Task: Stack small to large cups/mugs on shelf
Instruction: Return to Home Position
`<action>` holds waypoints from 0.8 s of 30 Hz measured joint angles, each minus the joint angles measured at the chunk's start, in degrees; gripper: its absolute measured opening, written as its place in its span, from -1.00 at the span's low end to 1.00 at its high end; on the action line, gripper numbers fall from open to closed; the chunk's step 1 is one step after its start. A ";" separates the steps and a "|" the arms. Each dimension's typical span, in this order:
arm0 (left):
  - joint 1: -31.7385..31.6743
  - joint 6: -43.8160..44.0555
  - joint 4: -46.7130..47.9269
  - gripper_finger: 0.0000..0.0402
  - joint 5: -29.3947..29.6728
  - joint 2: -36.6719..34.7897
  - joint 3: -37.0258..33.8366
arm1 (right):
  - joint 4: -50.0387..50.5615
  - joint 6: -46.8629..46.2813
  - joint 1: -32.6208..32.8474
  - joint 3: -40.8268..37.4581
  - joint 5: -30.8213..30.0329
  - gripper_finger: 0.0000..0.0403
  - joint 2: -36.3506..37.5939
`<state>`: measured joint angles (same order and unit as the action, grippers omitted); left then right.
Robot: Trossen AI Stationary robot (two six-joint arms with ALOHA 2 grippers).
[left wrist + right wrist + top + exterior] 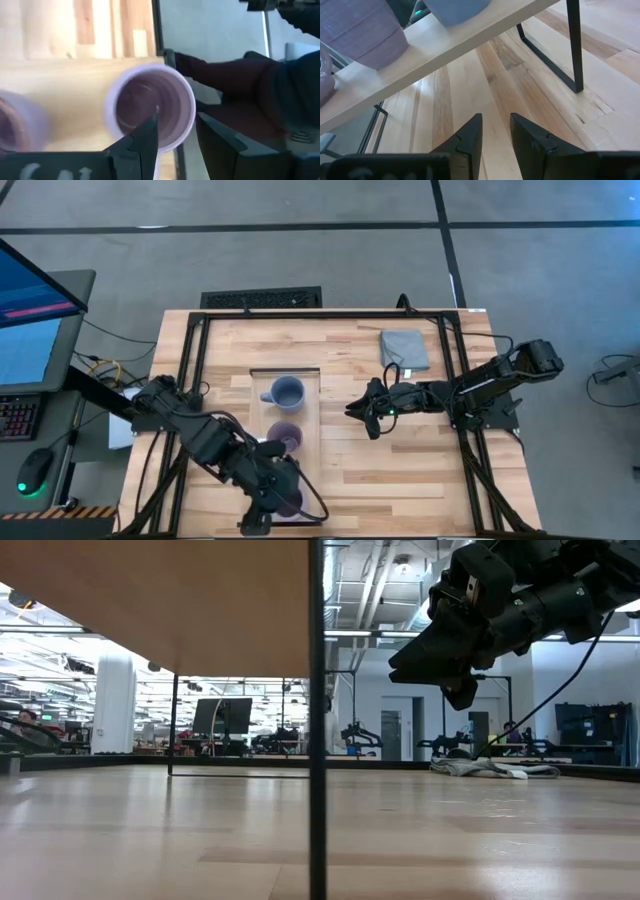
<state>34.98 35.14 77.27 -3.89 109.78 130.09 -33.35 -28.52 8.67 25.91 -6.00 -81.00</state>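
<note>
**Pale wood shelf (pixel 258 415) carries three mugs in a row**

Butcher-block tabletop (pixel 400 480) fills the middle of the high view, and the shelf runs down its centre. The blue-grey mug (pixel 287 392) stands at the shelf's upper end, with the purple mug (pixel 283 433) just below it. The lavender mug (pixel 150 107) stands at the lower end, close to the shelf's dark end edge, and the left arm (pixel 200 435) mostly covers it from above.

The left gripper (pixel 177 132) sits at that lower end, in the bottom centre of the high view. Its fingers are apart and straddle the lavender mug's rim, one tip inside the mouth and one outside. Mug interior shows between the inner finger and the wall. Whether the outer finger touches the mug is hard to tell.

The right gripper (pixel 355 412) hangs above the table to the right of the shelf, level with the purple mug and clear of the board. Its fingers are narrowly parted with nothing between them.

A grey cloth (pixel 404 350) lies folded in the table's upper right
</note>
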 joint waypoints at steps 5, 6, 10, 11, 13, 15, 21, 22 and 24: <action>1.44 -4.45 4.40 -0.40 8.97 -0.32 4.98 | 0.03 -0.03 0.00 0.00 0.00 -0.39 0.01; 2.04 -5.57 3.79 -0.40 10.90 -1.61 4.09 | 0.03 -0.03 0.00 0.00 0.06 -0.39 -0.01; 5.88 -8.09 6.79 -0.40 22.40 -5.38 3.27 | 0.03 -0.35 0.00 0.00 0.72 -0.39 0.01; 7.17 -8.55 7.19 -0.40 26.29 -6.16 3.27 | 0.03 -0.70 0.00 -0.02 0.86 -0.39 0.01; 10.14 -9.57 7.61 -0.40 33.10 -7.77 3.23 | 0.02 -1.51 0.00 -0.01 1.09 -0.39 0.01; 13.19 -10.09 7.85 -0.40 37.96 -9.31 3.23 | 0.01 -1.56 0.21 -0.01 1.16 -0.39 0.01; 23.29 -7.99 12.70 -0.40 52.84 -10.97 3.22 | -0.01 -1.54 0.85 -0.02 1.20 -0.39 0.01; 25.05 -7.02 12.91 -0.40 55.11 -10.97 2.86 | -0.01 -1.54 0.99 -0.02 1.18 -0.39 0.01; 28.60 -6.15 12.89 -0.40 58.02 -11.13 1.54 | -0.06 -1.54 1.30 -0.01 1.11 -0.39 0.01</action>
<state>63.58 28.99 90.16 54.13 98.65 131.63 -33.41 -30.06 9.97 25.90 -4.89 -80.99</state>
